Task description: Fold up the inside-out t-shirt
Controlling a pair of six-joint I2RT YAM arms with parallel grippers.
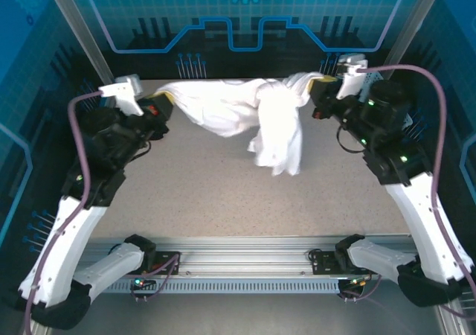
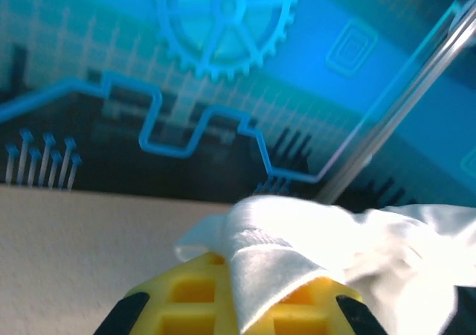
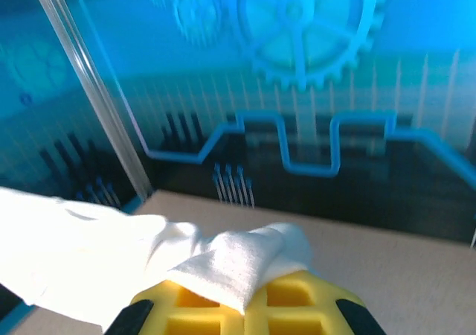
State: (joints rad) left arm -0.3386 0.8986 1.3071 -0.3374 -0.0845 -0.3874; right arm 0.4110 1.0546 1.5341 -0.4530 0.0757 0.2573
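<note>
The white inside-out t-shirt (image 1: 253, 112) hangs stretched between my two grippers above the far part of the table, with a bunched part drooping down in the middle (image 1: 279, 145). My left gripper (image 1: 165, 100) is shut on its left end; in the left wrist view the cloth (image 2: 297, 246) comes out from between the yellow fingers (image 2: 186, 298). My right gripper (image 1: 318, 89) is shut on the right end; in the right wrist view a cloth edge (image 3: 230, 264) is pinched between the yellow fingers (image 3: 297, 305). No label or patch shows.
The speckled beige table (image 1: 201, 193) lies under the shirt. A blue patterned back wall (image 1: 238, 22) and slanted metal frame posts (image 1: 78, 30) stand close behind both grippers. The arm bases sit on a rail (image 1: 245, 260) at the near edge.
</note>
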